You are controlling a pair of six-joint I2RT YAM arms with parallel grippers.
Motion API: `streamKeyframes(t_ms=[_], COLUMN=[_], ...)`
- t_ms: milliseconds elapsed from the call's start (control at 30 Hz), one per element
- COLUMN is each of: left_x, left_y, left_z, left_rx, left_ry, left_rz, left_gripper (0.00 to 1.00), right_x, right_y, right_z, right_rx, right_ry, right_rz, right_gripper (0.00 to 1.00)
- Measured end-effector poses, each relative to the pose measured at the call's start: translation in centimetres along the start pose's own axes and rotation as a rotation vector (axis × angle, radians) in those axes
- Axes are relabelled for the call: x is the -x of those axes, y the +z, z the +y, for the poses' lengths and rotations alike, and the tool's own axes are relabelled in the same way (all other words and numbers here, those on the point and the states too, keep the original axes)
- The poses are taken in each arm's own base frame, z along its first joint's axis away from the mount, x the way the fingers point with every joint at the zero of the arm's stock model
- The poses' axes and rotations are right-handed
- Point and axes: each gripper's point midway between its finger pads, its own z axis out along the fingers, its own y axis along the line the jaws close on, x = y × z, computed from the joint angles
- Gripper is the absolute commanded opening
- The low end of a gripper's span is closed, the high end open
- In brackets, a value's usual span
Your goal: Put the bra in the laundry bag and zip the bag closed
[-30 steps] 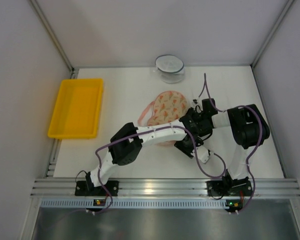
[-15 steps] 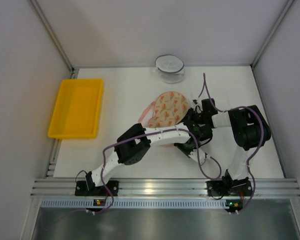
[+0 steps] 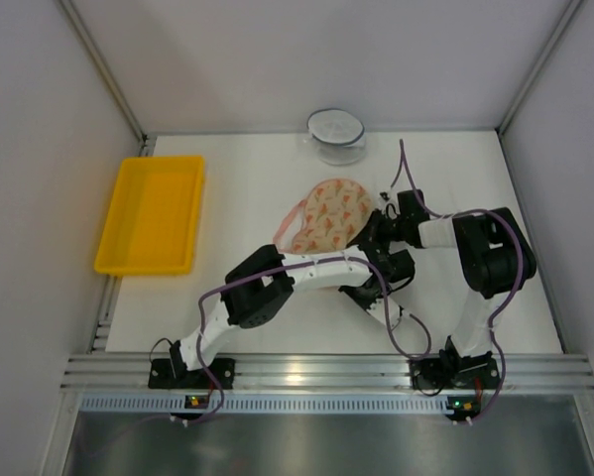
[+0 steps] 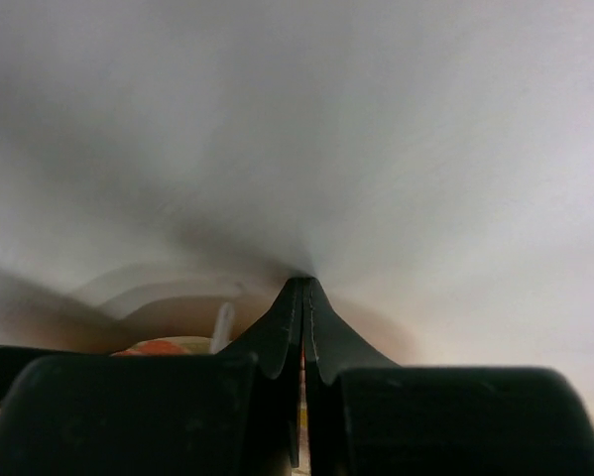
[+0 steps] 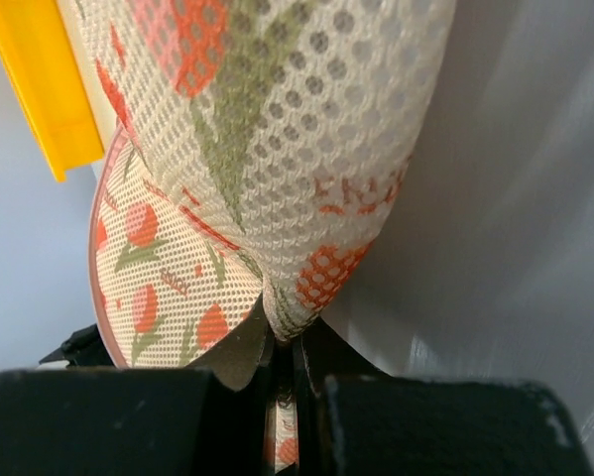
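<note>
The laundry bag (image 3: 328,210) lies mid table (image 3: 237,178), near clear bowl (image 3: 335,134). R gripper (image 5: 287,345) pinches its mesh edge. L gripper (image 4: 304,297) fingers pressed tight together, just beside bag.

Tray (image 3: 150,213) left of laundry bag (image 3: 331,213)

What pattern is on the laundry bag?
The bag is cream mesh with orange-red and green floral print, best seen in the right wrist view.
</note>
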Motion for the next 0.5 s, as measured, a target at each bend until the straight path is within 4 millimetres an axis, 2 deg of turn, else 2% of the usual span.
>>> streamKeyframes(t_ms=[200, 500], left_x=[0.2, 1.5], left_y=[-0.2, -1.1], left_z=[-2.6, -8.3], left_rx=[-0.043, -0.166], left_ry=[0.001, 0.014], left_rz=[-0.028, -0.141], left_gripper=[0.00, 0.00], right_x=[1.3, 2.9], right_y=[-0.1, 0.5], right_z=[0.3, 0.2], right_rx=[-0.015, -0.032], right_ry=[-0.046, -0.115], right_rz=[-0.016, -0.012], right_gripper=[0.00, 0.00])
